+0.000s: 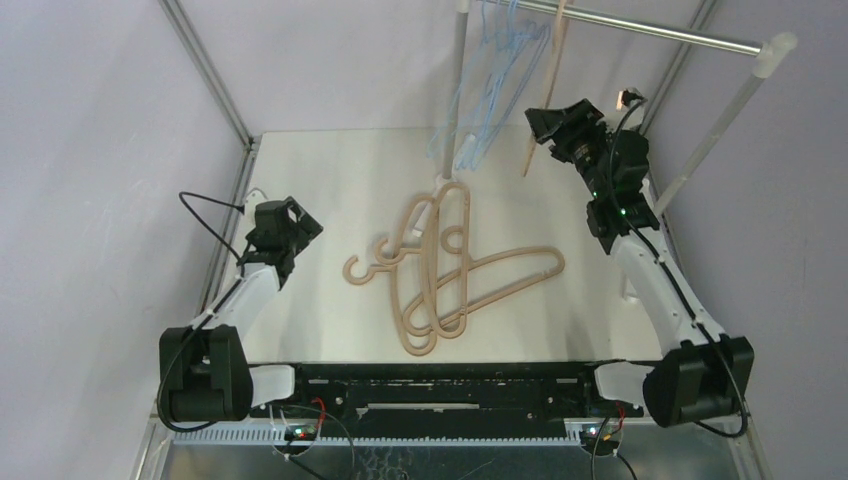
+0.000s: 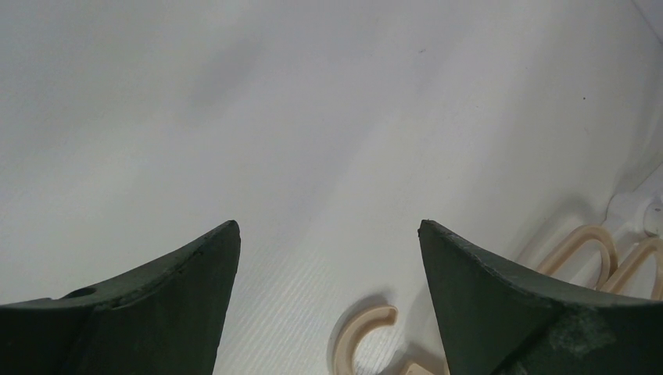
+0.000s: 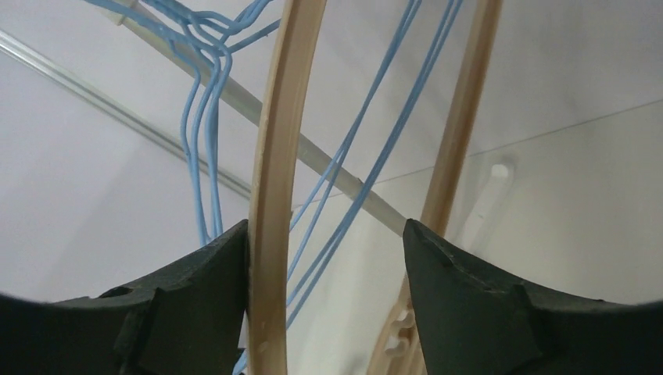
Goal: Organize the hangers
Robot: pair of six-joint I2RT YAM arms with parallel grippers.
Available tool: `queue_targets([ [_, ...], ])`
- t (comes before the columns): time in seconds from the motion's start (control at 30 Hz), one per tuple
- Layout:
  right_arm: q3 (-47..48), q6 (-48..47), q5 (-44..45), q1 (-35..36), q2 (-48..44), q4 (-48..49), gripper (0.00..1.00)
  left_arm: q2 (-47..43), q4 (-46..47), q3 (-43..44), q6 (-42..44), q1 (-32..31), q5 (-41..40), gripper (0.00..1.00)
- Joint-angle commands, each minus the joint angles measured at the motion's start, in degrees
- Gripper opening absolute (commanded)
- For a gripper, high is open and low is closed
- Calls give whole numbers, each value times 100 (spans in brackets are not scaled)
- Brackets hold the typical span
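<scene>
Several tan hangers point(image 1: 450, 270) lie in an overlapping pile on the white table. One tan hanger point(image 1: 545, 90) and several light-blue hangers point(image 1: 495, 70) hang from the silver rail point(image 1: 660, 32). My right gripper point(image 1: 545, 122) is raised at the hanging tan hanger. In the right wrist view it point(image 3: 326, 230) is open, with one tan hanger arm point(image 3: 274, 156) between the jaws against the left finger. The blue hangers point(image 3: 203, 117) hang behind it. My left gripper point(image 1: 305, 225) is open and empty, left of the pile. In its wrist view it point(image 2: 328, 230) is above bare table beside a tan hook point(image 2: 361, 332).
White posts point(image 1: 458, 90) hold the rail at the back of the table, one more at the right point(image 1: 720, 120). Metal frame bars point(image 1: 205, 70) and grey walls close in the sides. More tan hanger loops point(image 2: 590, 250) show at the right of the left wrist view.
</scene>
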Motion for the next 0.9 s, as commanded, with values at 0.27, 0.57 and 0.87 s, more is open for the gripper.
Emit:
queue_targets([
  [0.27,-684,-1557,1685,437,-1859,-1041,86,4,269,0,163,-189,-47,90],
  [0.57,-797,-2607,2788,1521,-2893,-1971,86,318,306,115,190,-312,-95,90],
  [0.87,-847,-3383,3558,3060,-3159,-1755,86,470,375,121,164,-482,-109,90],
])
